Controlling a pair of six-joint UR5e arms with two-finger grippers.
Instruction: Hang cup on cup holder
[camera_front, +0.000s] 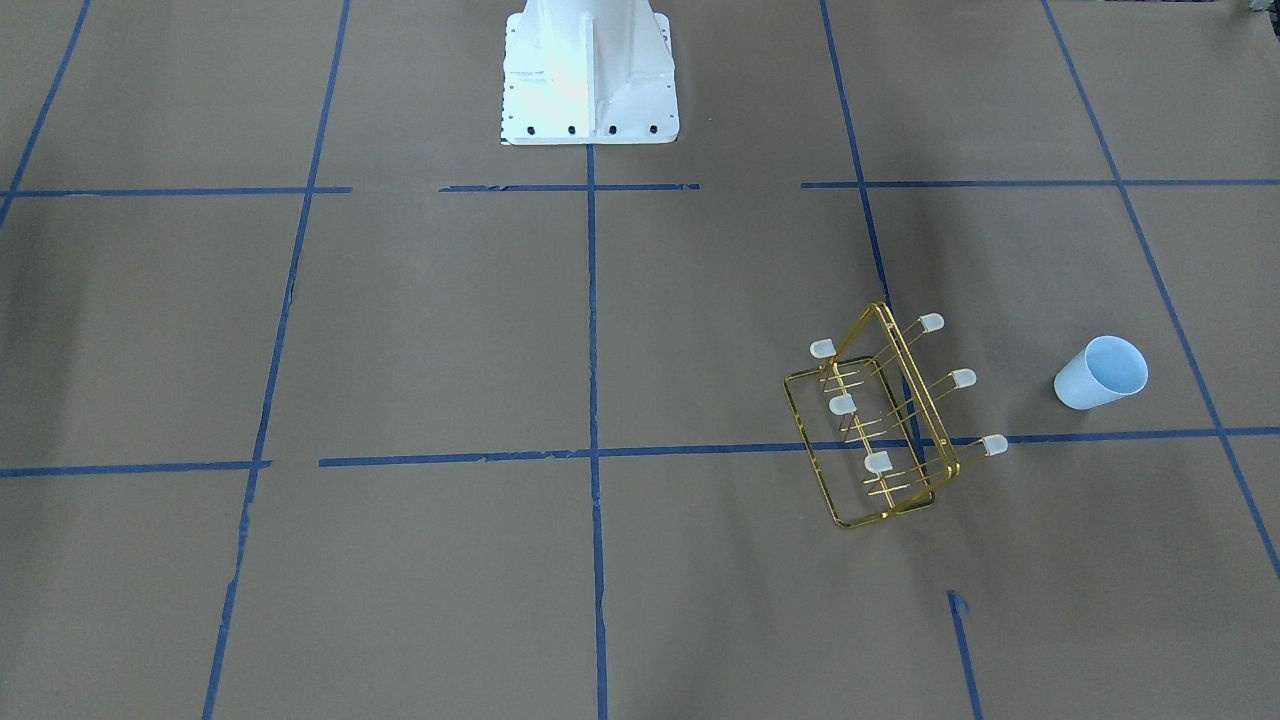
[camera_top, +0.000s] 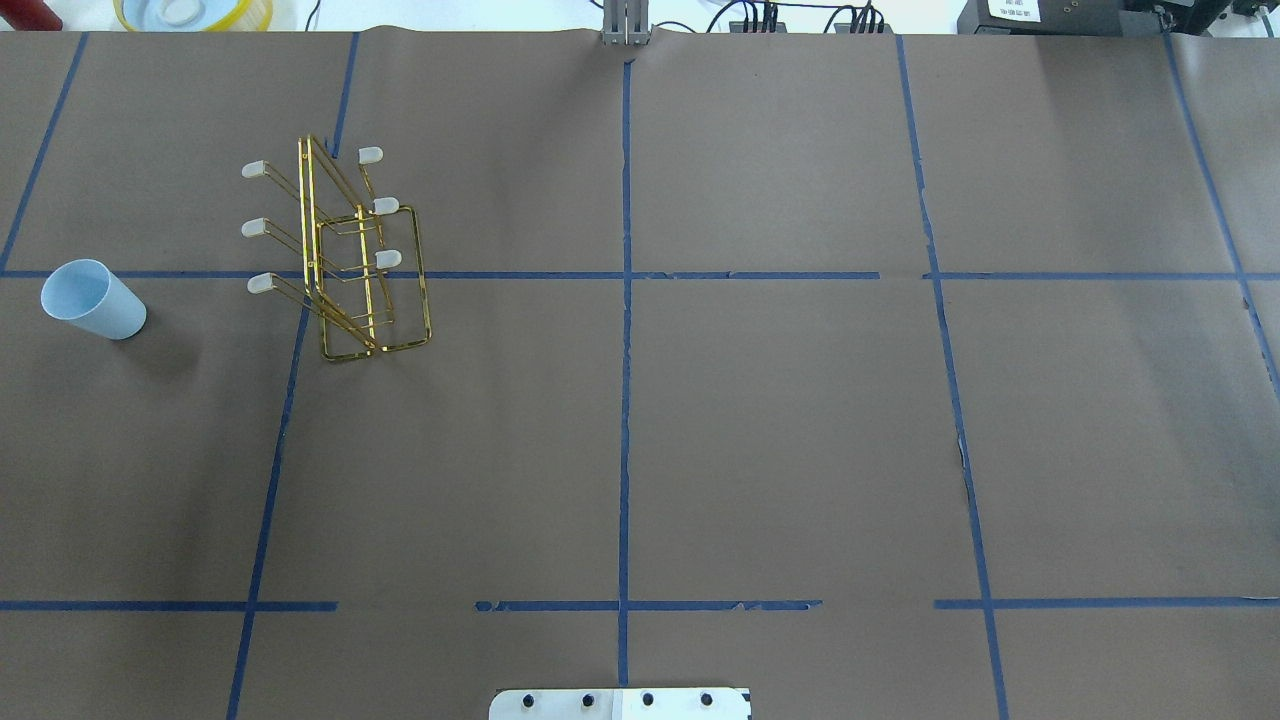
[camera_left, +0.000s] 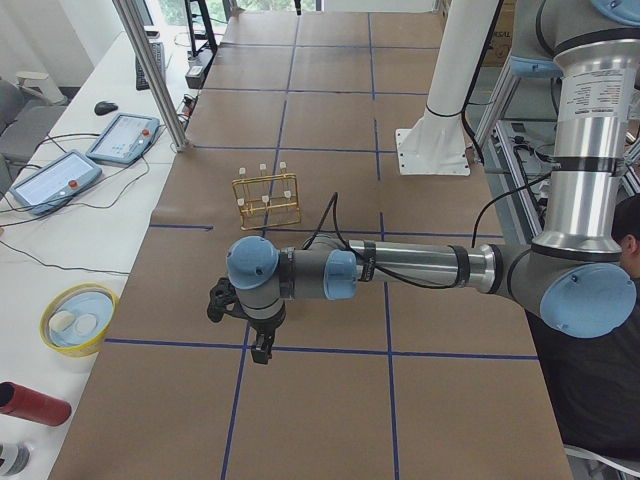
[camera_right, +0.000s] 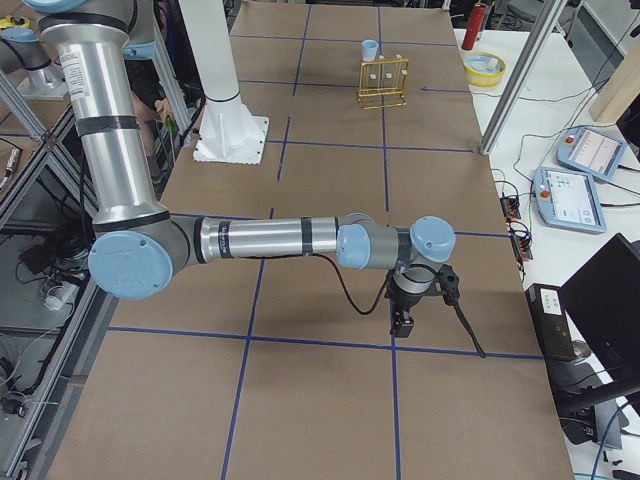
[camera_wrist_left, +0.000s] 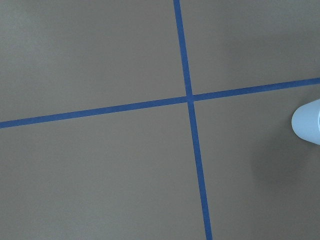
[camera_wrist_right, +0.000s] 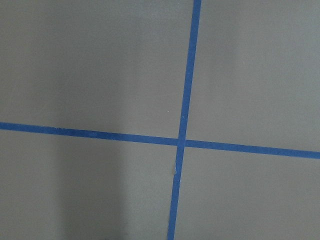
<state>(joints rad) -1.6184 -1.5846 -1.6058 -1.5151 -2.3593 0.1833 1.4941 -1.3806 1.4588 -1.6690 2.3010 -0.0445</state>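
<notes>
The cup (camera_front: 1100, 372) is a small pale blue tumbler standing mouth up on the brown table, alone at my far left (camera_top: 93, 299). Its edge shows at the right border of the left wrist view (camera_wrist_left: 307, 122). The cup holder (camera_front: 908, 372), a gold wire rack with white-capped pegs, stands a short way beside the cup (camera_top: 312, 230), all pegs bare. My left gripper (camera_left: 262, 345) hangs over the table, nearer the exterior left camera than the rack. My right gripper (camera_right: 403, 322) hangs over the table's other end. I cannot tell whether either is open or shut.
The white robot pedestal (camera_front: 590, 75) stands at the table's middle rear edge. A yellow bowl (camera_left: 78, 318), a red cylinder (camera_left: 30, 403), two control tablets (camera_left: 120, 135) and a metal post (camera_left: 150, 70) sit along the table's far side.
</notes>
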